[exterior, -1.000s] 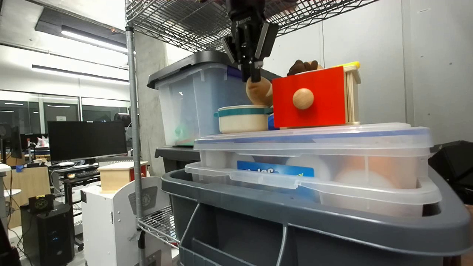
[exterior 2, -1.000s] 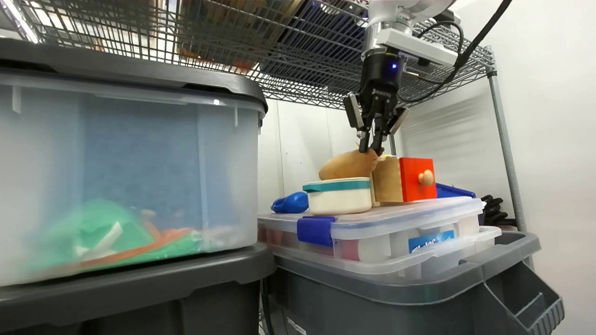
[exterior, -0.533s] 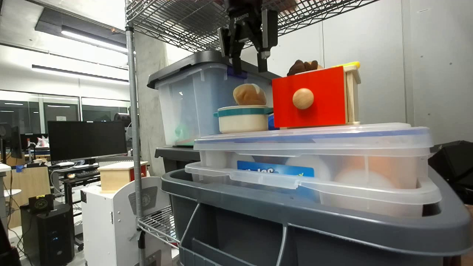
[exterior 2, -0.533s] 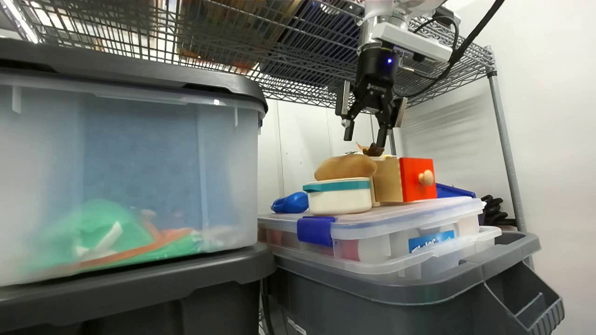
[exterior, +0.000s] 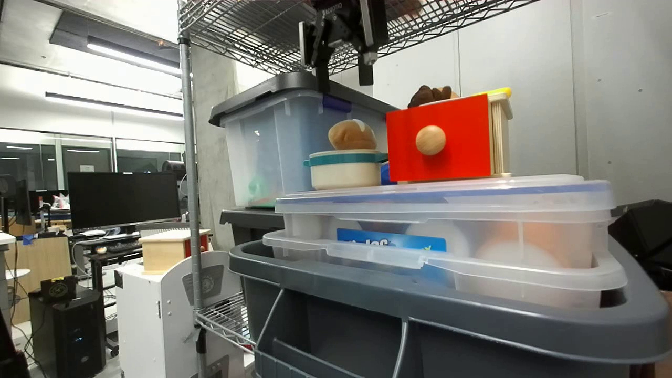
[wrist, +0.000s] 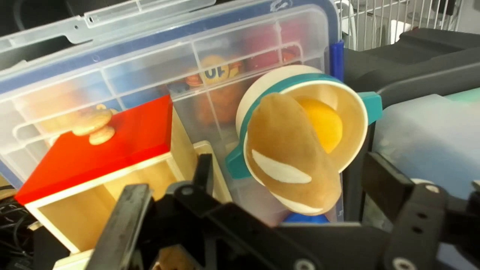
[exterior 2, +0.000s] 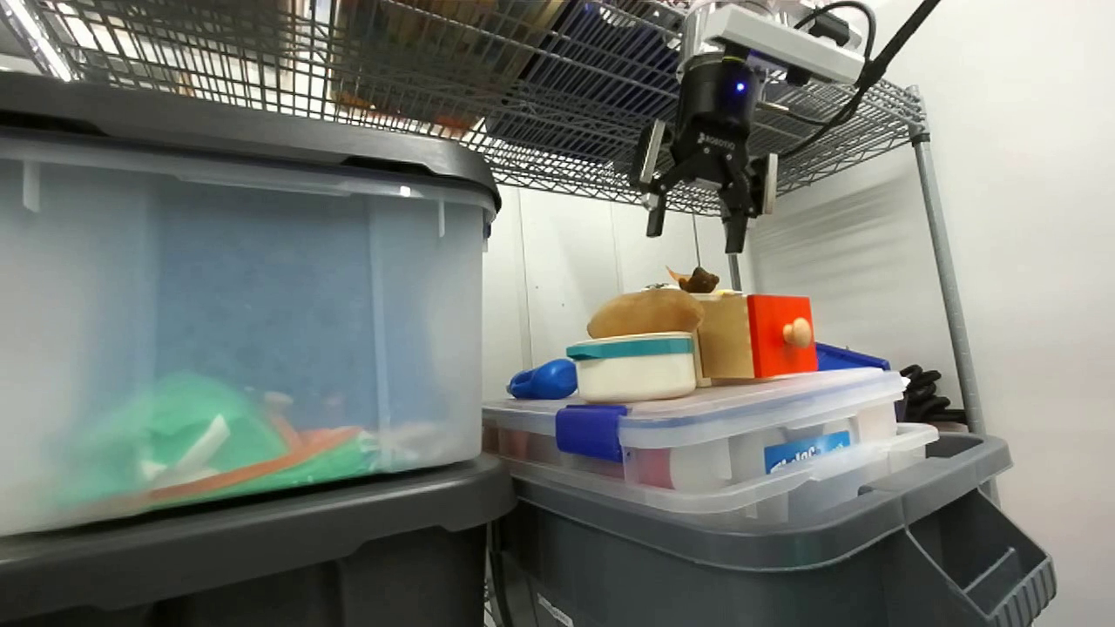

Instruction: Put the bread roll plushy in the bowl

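Observation:
The bread roll plushy [wrist: 285, 138], tan with white slashes, lies across the mouth of the cream bowl [exterior: 345, 176] with the teal rim. One end sticks out past the rim in the wrist view, and the roll rests on top rather than down inside. Beside it a yellow item [wrist: 325, 125] shows in the bowl. My gripper [exterior 2: 695, 233] hangs above the roll, apart from it, fingers spread and nothing between them. Both exterior views show a gap between the fingertips and the roll [exterior: 350, 135].
Right beside the bowl stands a wooden box with a red front [exterior: 438, 137], a brown plush [exterior 2: 699, 280] on top. A blue object [exterior 2: 544, 380] lies behind. All sit on a clear lidded bin [exterior: 446, 197]. A tall bin [exterior 2: 261, 305] flanks them; a wire shelf [exterior 2: 392, 78] hangs overhead.
The gripper has opened and let go of the roll, then risen away from it. The roll has settled lower onto the bowl, now lying flatter across its rim.

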Motion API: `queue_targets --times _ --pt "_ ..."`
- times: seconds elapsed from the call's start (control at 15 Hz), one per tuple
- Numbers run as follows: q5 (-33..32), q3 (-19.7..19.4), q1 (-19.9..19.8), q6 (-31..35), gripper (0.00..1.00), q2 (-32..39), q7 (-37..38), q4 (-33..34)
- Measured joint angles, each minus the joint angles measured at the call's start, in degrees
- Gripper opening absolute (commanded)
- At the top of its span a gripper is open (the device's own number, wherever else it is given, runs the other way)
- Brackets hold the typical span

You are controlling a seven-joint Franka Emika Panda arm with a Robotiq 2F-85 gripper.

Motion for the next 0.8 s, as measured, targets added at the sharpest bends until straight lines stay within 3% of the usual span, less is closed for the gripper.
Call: queue_targets --times 0.8 --pt "-0.5 -0.2 -0.5 -12.1 1.0 -16.7 5.8 -11.4"
